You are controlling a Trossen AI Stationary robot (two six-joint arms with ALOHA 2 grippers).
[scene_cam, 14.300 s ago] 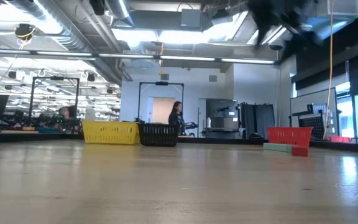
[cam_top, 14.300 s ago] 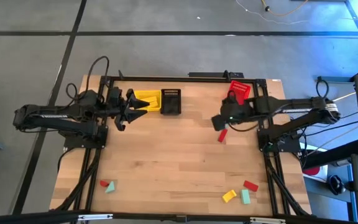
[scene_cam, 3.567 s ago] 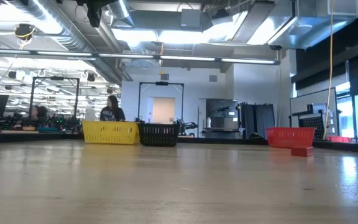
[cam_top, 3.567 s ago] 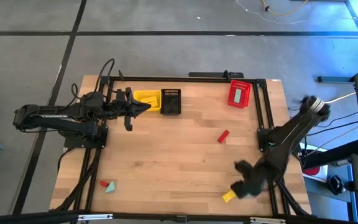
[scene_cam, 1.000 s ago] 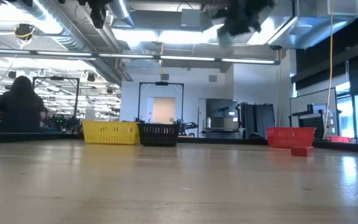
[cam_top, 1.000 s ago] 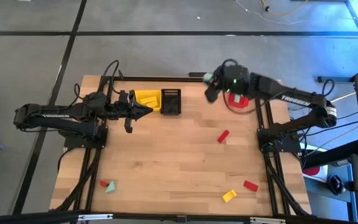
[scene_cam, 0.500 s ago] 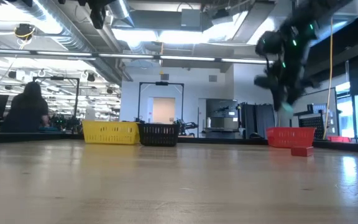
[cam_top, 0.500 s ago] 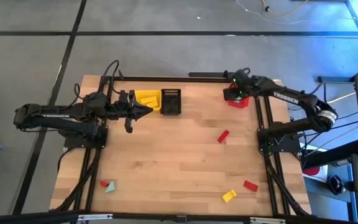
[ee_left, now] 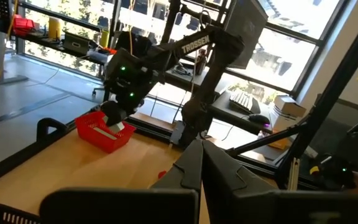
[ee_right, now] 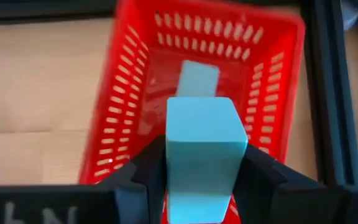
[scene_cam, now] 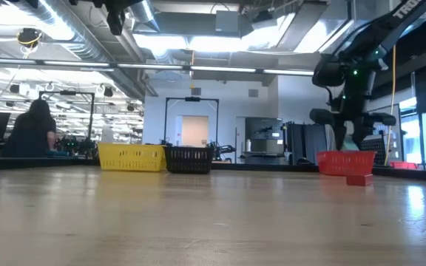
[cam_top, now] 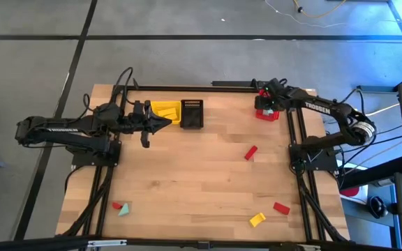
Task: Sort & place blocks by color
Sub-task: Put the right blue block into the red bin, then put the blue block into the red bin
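The teal block [ee_right: 199, 149] was clamped upright between the right gripper [ee_right: 199, 163] jaws, hanging right over the red basket [ee_right: 128, 112], where another teal piece [ee_right: 198, 79] already lay. Left gripper [cam_top: 160, 122] sat pinched shut by the yellow basket [cam_top: 165, 111], well away.

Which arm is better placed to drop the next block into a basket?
The right. Its claw already grips a teal block directly above the red basket, where another teal block lies. The left claw holds nothing, shut beside the yellow basket.
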